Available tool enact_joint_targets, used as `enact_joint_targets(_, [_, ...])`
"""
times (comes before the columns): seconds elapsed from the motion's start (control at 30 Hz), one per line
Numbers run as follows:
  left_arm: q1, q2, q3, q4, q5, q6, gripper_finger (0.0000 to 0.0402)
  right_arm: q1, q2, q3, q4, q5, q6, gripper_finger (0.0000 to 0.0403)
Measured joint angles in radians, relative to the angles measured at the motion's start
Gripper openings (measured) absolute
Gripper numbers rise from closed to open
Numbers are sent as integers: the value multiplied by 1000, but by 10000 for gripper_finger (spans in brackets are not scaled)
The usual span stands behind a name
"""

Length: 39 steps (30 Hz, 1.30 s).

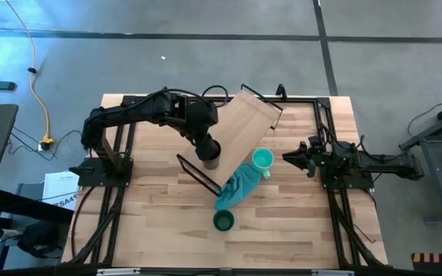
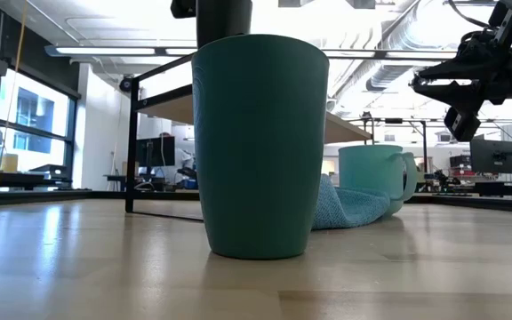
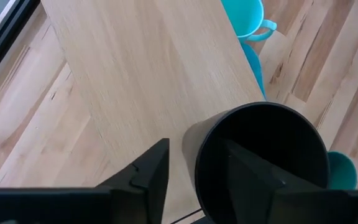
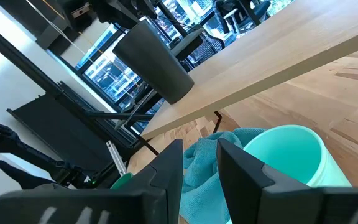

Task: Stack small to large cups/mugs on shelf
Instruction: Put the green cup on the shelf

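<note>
The black cup point(image 1: 209, 150) stands on its bottom at the near left end of the shelf point(image 1: 245, 123), a light-wood board lying slantwise across the table. My left gripper point(image 3: 194, 149) is above the cup and open, one finger inside it and one outside its wall. The mint mug point(image 1: 262, 159) stands on the table beside the shelf, next to the teal cloth. The dark green cup point(image 1: 223, 221) stands upright nearer the front edge. My right gripper point(image 1: 291, 156) waits at the table's right, open and holding nothing. My left gripper comes at the black cup's rim point(image 3: 211, 134) from above, slanting down. The outer finger point(image 3: 149, 174) stands clear of the wall, with board showing between them. Whether the inner finger point(image 3: 248, 177) touches the wall, I cannot tell.
A soft teal cloth point(image 1: 235, 188) lies crumpled between the mint mug and the green cup. The shelf's black leg frame point(image 1: 198, 175) juts out at its near end. Black rails point(image 1: 336, 207) run along both sides of the table.
</note>
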Motion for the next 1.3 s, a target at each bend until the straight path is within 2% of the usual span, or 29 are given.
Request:
enact_joint_targets(0.2, [-1,0,1,-2,26,0,164,0,0,0,0,0,0,89])
enact_joint_targets(0.4, [-1,-2,55,-16,25,0,171,0,0,0,0,0,0,89])
enact_joint_targets(0.67, [-1,-2,192,-25,24,36,172,0,0,0,0,0,0,89])
enact_joint_targets(0.87, [-6,-2,338,-73,75,53,172,0,0,0,0,0,0,89])
enact_joint_targets(1.07, [-84,-48,330,-62,180,56,173,0,0,0,0,0,0,89])
enact_joint_targets(1.3, [-256,-52,330,-107,180,53,173,0,0,0,1,0,-7,89])
